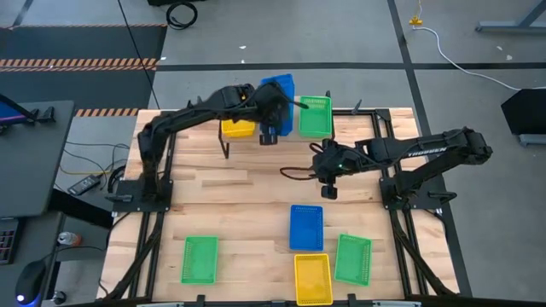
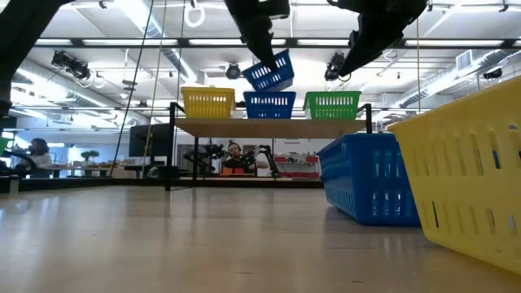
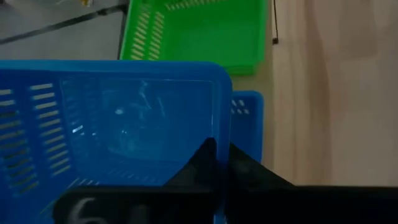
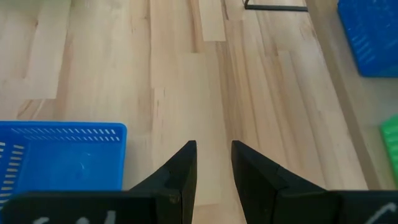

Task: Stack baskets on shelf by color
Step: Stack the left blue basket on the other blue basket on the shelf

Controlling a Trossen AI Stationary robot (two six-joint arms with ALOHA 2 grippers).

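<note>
My left gripper [image 1: 269, 130] is shut on a blue basket [image 1: 277, 89] and holds it over the shelf [image 2: 269, 127] at the table's far side. On the shelf stand a yellow basket [image 2: 207, 102], a blue basket [image 2: 269, 105] and a green basket [image 2: 332, 105], each on its bottom. The held basket [image 2: 270, 72] hangs tilted just above the shelf's blue one [image 3: 249, 106]. My right gripper [image 4: 214, 163] waits open over the table's middle [image 1: 328, 183], with nothing between its fingers. My left gripper pinches one wall of the blue basket at its rim [image 3: 221, 134], one finger [image 3: 205, 158] inside the basket and one [image 3: 242, 165] outside. The fingers slant down toward the far side. The basket is lifted clear and tilted, above the shelf's blue basket.
On the table's near half lie a blue basket [image 1: 306, 227], a yellow basket [image 1: 312, 277] and two green baskets [image 1: 200, 258] [image 1: 352, 258]. Bare wood shows between them and the shelf. People and benches show in the room beyond the table.
</note>
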